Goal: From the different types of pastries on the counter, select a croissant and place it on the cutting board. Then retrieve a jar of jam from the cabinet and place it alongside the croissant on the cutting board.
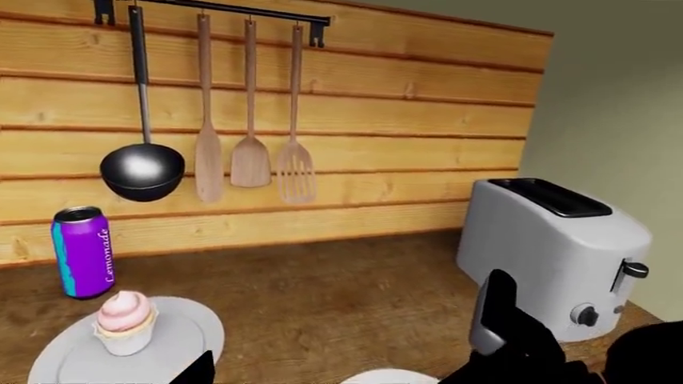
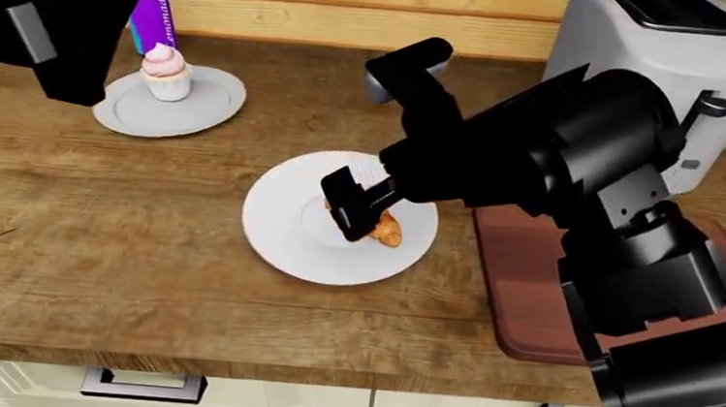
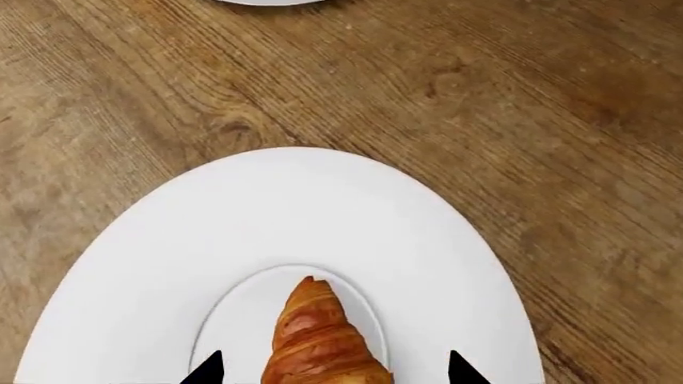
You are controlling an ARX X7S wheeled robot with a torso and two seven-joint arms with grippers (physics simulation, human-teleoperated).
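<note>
The golden-brown croissant [image 3: 320, 336] lies in the middle of a white plate [image 3: 320, 208] on the counter [image 3: 533, 96]. My right gripper [image 3: 333, 372] is open, with its fingertips on either side of the croissant and not touching it. In the head view one of its fingers [image 2: 360, 208] covers part of the croissant [image 2: 390, 232]. The dark reddish cutting board [image 2: 525, 294] lies to the right of that plate, partly under my right arm. My left gripper [image 1: 347, 348] is open and empty above the counter, near the pink-frosted cupcake [image 1: 125, 320]. The jar of jam is out of view.
The cupcake sits on its own white plate [image 2: 208, 109] at the back left, beside a purple can [image 1: 82, 250]. A grey toaster [image 1: 555, 248] stands at the back right. A ladle and wooden spatulas [image 1: 249, 152] hang on the plank wall. Drawer handles [image 2: 142, 383] show below the counter edge.
</note>
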